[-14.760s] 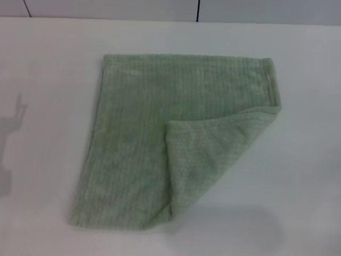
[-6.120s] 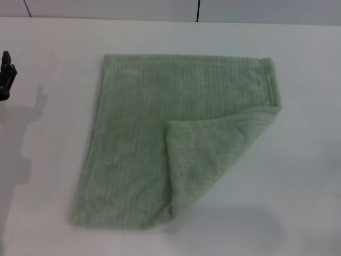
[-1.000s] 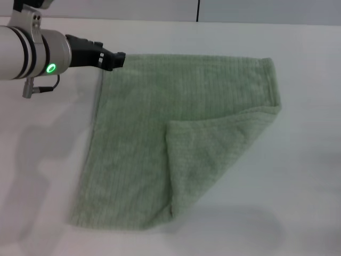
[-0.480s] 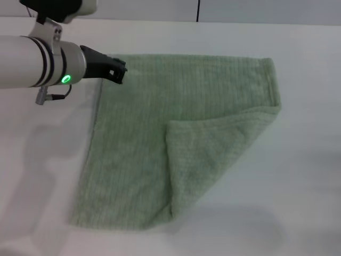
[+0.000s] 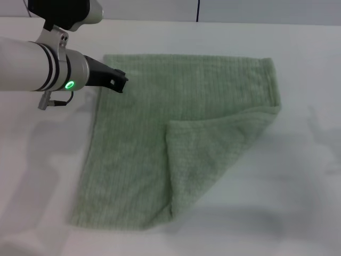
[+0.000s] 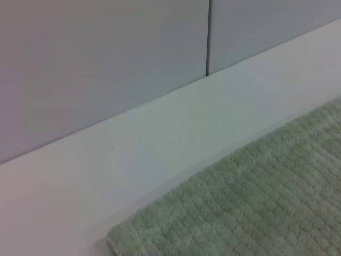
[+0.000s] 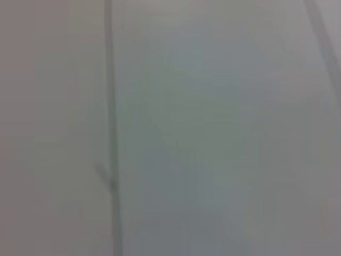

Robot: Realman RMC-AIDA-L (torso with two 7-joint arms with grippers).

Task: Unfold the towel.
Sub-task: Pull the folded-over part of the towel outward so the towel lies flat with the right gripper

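White bench (image 5: 298, 58) surface is filling nearly the whole head view, with pale wall panels (image 5: 133, 8) running along its far edge and a dark seam (image 5: 197, 9) splitting two of them. Lying flat in the middle of the bench is the towel (image 5: 138, 133), pale green and ribbed, with its near right corner folded back over itself so that a triangular flap (image 5: 213, 154) is resting on top of the main sheet, its point reaching toward the towel's centre.

Over the towel's far left corner the left gripper (image 5: 118, 81) is appearing, its dark tip pointing along the far hem from the robot's left. Behind it the thick white forearm (image 5: 26, 64), carrying a glowing green ring light (image 5: 68, 84), is covering part of the bench beside the towel's left edge and running out of the head view. Whether the jaws are spread or closed cannot be told, since only a dark wedge is showing; whether they are touching the cloth cannot be told either.

From the left wrist view, a towel corner and hem (image 6: 256, 208) are lying on the bench (image 6: 133, 154), with the wall and its seam (image 6: 208, 37) behind; no fingers are appearing.

Only a blurred grey surface with a faint dark line (image 7: 111, 128) is showing in the right wrist view, and the right gripper is appearing in none of the views.
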